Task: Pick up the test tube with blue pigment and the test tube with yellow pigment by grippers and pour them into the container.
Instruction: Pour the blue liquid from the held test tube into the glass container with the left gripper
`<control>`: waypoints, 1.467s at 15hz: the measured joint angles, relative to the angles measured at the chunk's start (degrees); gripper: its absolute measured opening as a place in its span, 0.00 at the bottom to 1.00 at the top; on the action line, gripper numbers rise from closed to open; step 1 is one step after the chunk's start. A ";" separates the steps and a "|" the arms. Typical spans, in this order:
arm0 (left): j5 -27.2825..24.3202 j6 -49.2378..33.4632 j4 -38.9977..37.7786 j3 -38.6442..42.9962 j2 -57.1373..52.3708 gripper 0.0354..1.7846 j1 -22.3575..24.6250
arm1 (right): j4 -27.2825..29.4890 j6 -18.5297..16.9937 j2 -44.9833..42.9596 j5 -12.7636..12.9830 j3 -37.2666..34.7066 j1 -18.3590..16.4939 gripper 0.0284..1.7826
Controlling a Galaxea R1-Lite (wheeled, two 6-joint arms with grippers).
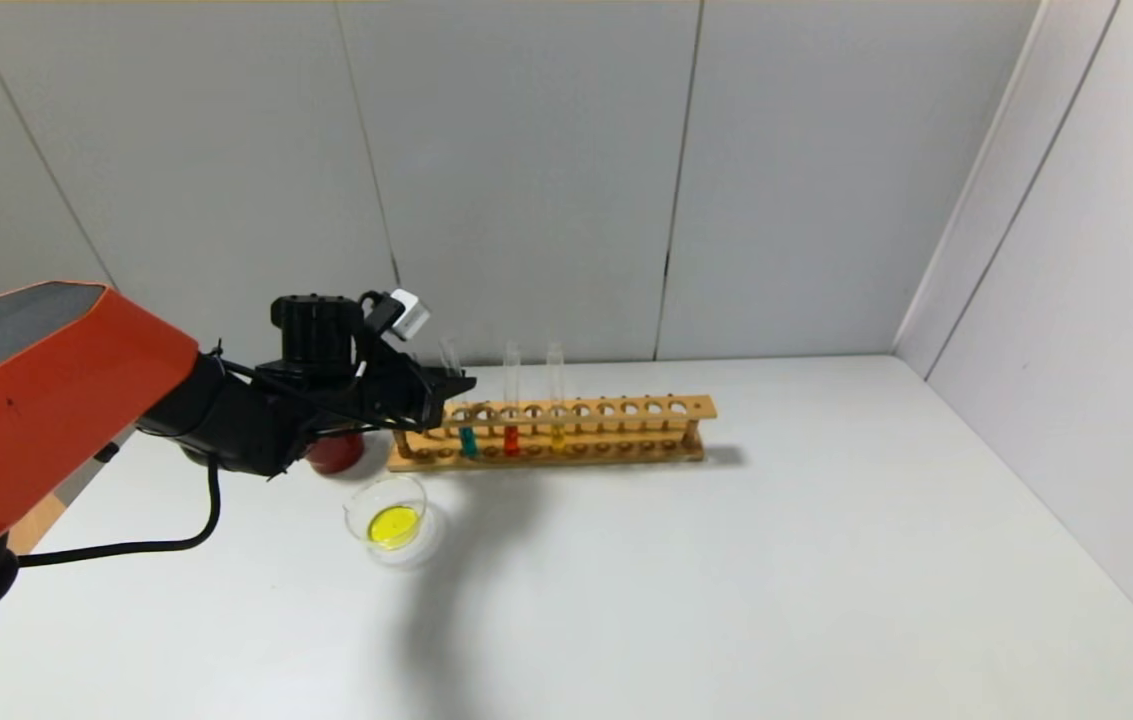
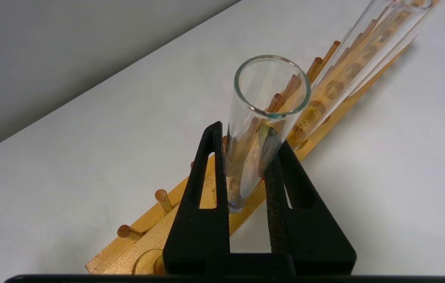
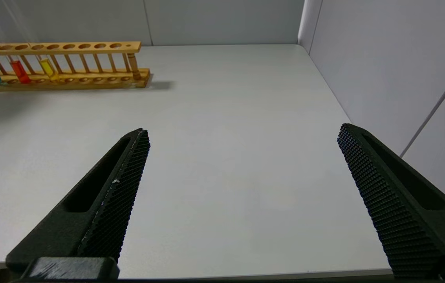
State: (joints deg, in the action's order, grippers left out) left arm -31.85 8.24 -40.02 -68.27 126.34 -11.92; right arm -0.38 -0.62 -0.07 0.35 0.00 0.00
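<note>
no writing or label can be read anywhere. from the head view, the left gripper reaches in from the left to the near end of the wooden rack on the white table, its jaws closed on the upper glass of the test tube with blue pigment, which stands in the rack. next along stand a red tube and an orange-yellow tube. the container sits in front of the rack's left end, a yellow pool in it. a dark red cup is mostly hidden behind the arm.

in the left wrist view the jaws pinch that tube below its open rim; its liquid is out of sight.

in the right wrist view the right gripper hangs over bare table, well apart from the rack, jaws spread wide; the rack's near end is cut off.
</note>
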 joint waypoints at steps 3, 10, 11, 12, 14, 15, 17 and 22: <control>-0.01 0.00 2.43 -0.78 -2.34 0.16 -0.09 | -0.02 0.00 0.00 -0.02 0.00 0.00 0.98; 1.73 0.40 18.40 -11.22 -14.91 0.16 -0.01 | 0.00 0.00 0.00 -0.02 0.00 0.00 0.98; 1.95 0.73 20.70 -11.91 -17.27 0.16 0.11 | 0.00 0.02 0.00 0.00 0.00 0.00 0.98; 2.12 1.84 23.25 -12.15 -19.81 0.16 0.35 | 0.00 0.00 0.00 0.00 0.00 0.00 0.98; 2.26 7.90 29.53 -10.53 -25.36 0.16 1.65 | 0.00 0.00 0.00 0.00 0.00 0.00 0.98; 2.41 12.02 32.26 -8.46 -27.83 0.16 2.58 | -0.02 0.00 0.00 0.00 0.00 0.00 0.98; 3.55 19.70 34.93 -3.34 -32.05 0.16 4.27 | 0.00 0.00 0.00 -0.02 0.00 0.00 0.98; 10.61 34.32 35.23 7.94 -36.18 0.16 7.91 | 0.00 0.00 0.00 0.00 0.00 0.00 0.98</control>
State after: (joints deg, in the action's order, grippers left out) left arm -21.25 42.56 -4.79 -60.33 90.16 -4.01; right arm -0.38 -0.62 -0.07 0.35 0.00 0.00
